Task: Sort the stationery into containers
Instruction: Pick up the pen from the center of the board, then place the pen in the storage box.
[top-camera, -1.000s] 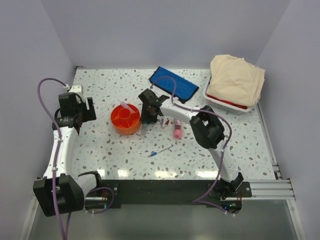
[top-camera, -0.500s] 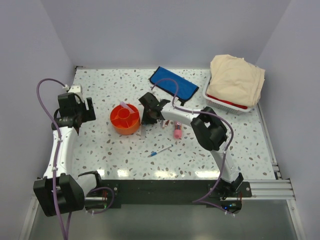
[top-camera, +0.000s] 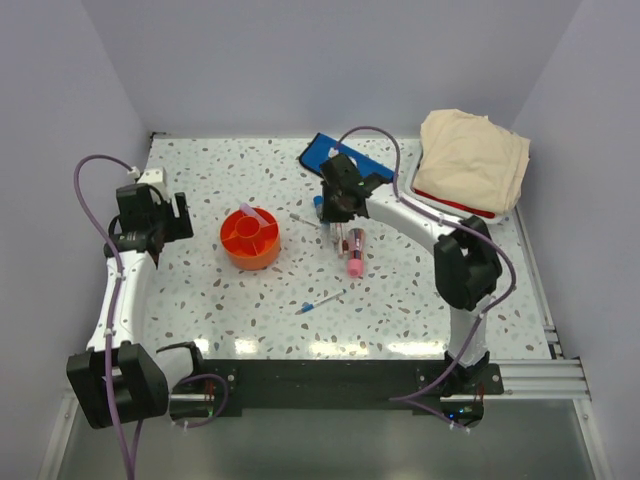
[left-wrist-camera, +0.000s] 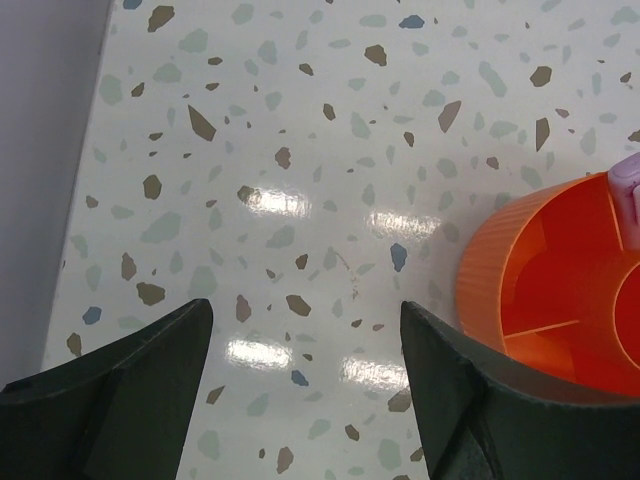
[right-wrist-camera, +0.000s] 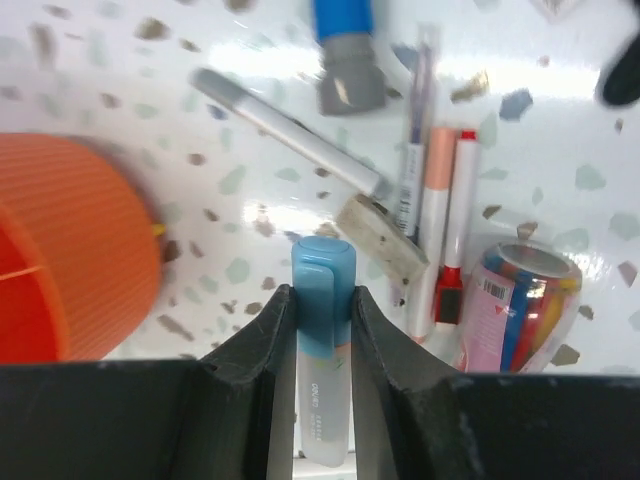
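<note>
While the left tool (left-wrist-camera: 305, 345) hovers spread wide with nothing in it, the right tool (right-wrist-camera: 322, 335) is clenched on a blue-capped marker (right-wrist-camera: 323, 270).
The marker sits between the orange tub (top-camera: 250, 240) and the blue pouch (top-camera: 368, 176) — over a small cluster of pens (right-wrist-camera: 432, 190) on the tabletop (top-camera: 200, 290), a pink tube (top-camera: 355, 263) lying beside them. The left tool is just left of the tub, where a lilac marker (top-camera: 253, 213) sticks out — another pen (top-camera: 320, 301) lies alone nearer the front edge.
</note>
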